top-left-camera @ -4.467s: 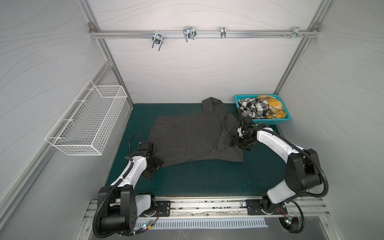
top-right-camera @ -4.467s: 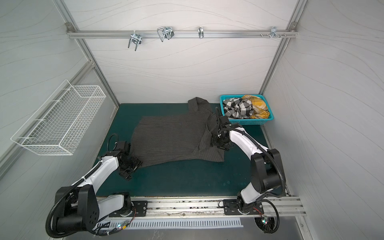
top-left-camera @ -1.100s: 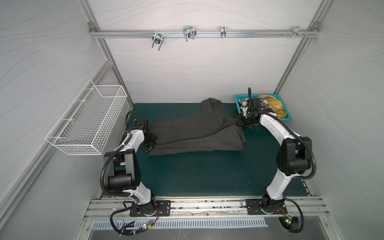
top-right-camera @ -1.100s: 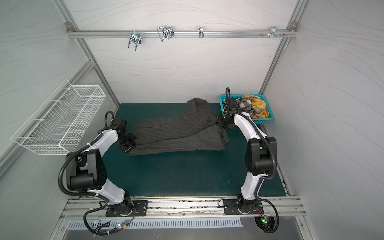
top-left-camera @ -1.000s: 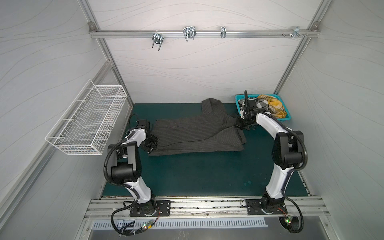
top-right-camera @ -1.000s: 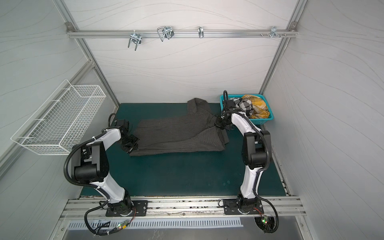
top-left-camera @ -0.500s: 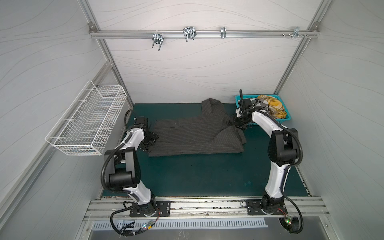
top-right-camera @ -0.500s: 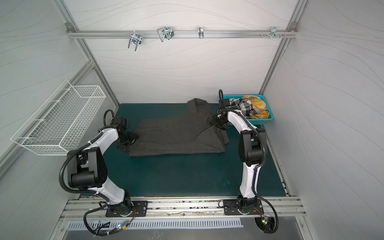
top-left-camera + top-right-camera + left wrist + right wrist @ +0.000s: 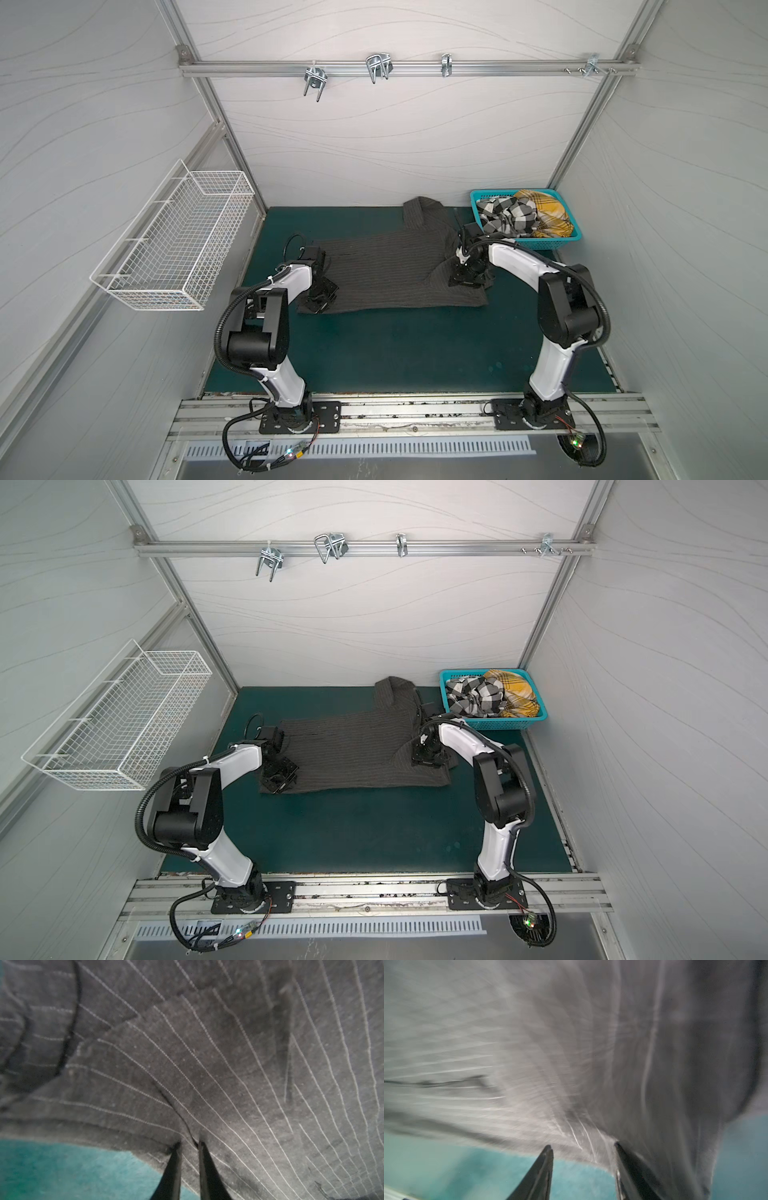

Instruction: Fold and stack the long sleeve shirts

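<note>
Three shirts. The charcoal pinstripe shirt (image 9: 386,270) lies flat on the green felt mat (image 9: 395,345), far-centre. The check shirt (image 9: 505,216) & yellow plaid shirt (image 9: 548,212) sit crumpled in the teal lattice basket (image 9: 536,242), far right. The left gripper (image 9: 188,1145) pinches the pinstripe's near-left hem, tips nearly together. Only the wrist view shows this, plus the woven cloth w/ dotted stripes. The right gripper (image 9: 583,1147) has its fingers apart astride the shirt's right edge; that view is blurred. Top views hide both grippers' tips.

Pale wave-grained walls (image 9: 395,124) enclose a dark green worktop (image 9: 395,345). A white wire basket (image 9: 174,241) hangs outward of the left pincer (image 9: 316,302); an aluminium rail (image 9: 498,71) with hooks (image 9: 377,68) runs high beyond it.
</note>
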You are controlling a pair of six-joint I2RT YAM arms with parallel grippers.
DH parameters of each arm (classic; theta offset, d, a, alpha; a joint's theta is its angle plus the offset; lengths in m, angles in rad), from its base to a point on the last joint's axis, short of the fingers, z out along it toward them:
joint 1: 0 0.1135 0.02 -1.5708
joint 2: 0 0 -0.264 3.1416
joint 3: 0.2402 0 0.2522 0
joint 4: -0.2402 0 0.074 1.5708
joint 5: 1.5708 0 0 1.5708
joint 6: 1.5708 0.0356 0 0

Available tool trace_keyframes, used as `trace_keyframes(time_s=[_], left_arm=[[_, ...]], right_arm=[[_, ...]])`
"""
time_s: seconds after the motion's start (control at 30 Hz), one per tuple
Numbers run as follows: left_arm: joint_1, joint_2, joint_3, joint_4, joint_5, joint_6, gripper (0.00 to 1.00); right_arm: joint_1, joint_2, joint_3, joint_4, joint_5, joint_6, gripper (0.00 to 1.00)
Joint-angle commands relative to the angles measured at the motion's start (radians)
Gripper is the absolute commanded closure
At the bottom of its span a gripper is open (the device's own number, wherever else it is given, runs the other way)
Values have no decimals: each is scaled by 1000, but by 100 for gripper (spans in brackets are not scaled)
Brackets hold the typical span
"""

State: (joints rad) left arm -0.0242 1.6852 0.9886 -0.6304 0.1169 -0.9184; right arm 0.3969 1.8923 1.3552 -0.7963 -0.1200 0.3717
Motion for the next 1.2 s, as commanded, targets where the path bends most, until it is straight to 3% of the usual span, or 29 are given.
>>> trace_keyframes(time_s=[0.0, 0.13, 0.33, 0.43, 0.53, 0.6, 0.77, 1.0, 1.17], left_arm=[[4, -32, -13, 11, -6, 1, 87], [5, -47, -80, 13, -14, 26, 91], [10, -158, -238, 14, -37, 58, 94], [15, -218, -278, 6, -46, 73, 94], [13, -240, -236, -20, -40, 103, 94], [11, -245, -180, -30, -31, 127, 86], [-13, -205, -20, -39, 39, 230, 70], [-122, -109, 118, -65, 88, 265, 78], [-228, -57, 105, -41, 136, 256, 84]], right_arm=[[-1, 4, -24, -15, -21, 4, 52], [9, -40, -115, -30, -42, 36, 53], [11, -218, -334, 2, -160, 75, 53], [8, -312, -340, -56, -134, 62, 52], [-8, -359, -196, -155, -23, 42, 47], [-13, -341, -69, -172, 61, 33, 40], [-19, -45, 346, -220, 140, -18, 30], [-49, 359, 808, -240, 222, -62, 30], [-89, 515, 945, -248, 241, -79, 30]])
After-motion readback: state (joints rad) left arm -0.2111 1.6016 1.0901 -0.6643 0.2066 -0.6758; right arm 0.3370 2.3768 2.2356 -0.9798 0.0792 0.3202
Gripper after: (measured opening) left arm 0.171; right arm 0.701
